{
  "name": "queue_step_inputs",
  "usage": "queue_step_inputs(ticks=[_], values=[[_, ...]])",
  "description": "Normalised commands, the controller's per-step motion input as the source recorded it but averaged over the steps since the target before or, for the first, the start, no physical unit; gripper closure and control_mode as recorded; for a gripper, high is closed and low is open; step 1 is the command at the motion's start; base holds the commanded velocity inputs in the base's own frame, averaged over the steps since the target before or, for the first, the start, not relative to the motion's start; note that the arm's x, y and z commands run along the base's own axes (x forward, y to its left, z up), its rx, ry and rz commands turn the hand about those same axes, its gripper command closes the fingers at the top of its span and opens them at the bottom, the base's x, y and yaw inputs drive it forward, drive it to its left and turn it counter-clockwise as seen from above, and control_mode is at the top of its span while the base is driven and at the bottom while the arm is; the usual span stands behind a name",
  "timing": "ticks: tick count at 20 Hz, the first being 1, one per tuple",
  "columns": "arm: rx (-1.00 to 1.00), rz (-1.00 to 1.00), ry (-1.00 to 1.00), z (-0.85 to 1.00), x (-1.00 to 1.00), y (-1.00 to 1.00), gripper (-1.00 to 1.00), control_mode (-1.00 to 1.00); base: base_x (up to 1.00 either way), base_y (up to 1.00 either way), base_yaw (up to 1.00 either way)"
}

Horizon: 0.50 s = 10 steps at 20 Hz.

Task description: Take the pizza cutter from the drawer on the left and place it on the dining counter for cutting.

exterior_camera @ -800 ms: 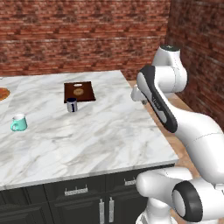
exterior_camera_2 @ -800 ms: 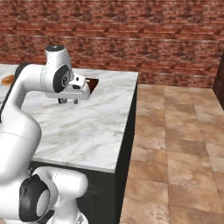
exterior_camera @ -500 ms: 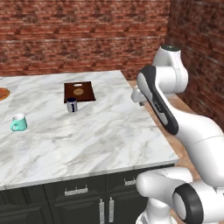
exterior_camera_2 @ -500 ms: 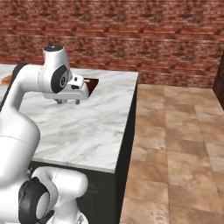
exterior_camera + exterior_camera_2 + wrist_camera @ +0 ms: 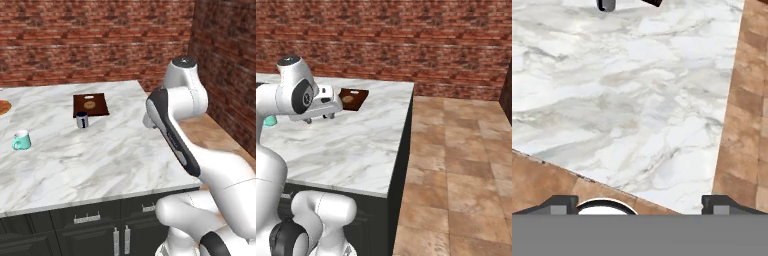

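Observation:
My gripper (image 5: 319,118) hangs open over the right part of the white marble dining counter (image 5: 356,145), with nothing between its fingers. In the hand view its fingertips (image 5: 559,202) stand wide apart above the dining counter (image 5: 637,100), near the slab's edge. The pizza cutter is out of view. Below the counter's front edge, a shallow black drawer (image 5: 87,216) with a short silver handle is shut. I cannot tell from here which drawer front is the one on the left.
A dark brown wooden board (image 5: 91,105) lies at the back of the counter, with a dark blue cup (image 5: 82,120) just in front of it. A teal mug (image 5: 21,141) stands at the left. Brown tiled floor (image 5: 456,165) lies right of the counter.
The arm has swung a little to the left, carrying the open gripper leftward and nearer the counter's front. The objects on the counter have not moved.

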Motion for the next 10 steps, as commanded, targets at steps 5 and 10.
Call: queue_step_inputs(ticks=[5, 10], values=[[-0.18, 0.21, -0.06, 0.0, -0.26, 0.41, -1.0, -1.0, 0.0, 0.0, 0.0], [-0.07, 0.2, -0.01, -0.01, -0.35, 0.3, -1.0, -1.0, 0.0, 0.0, 0.0]])
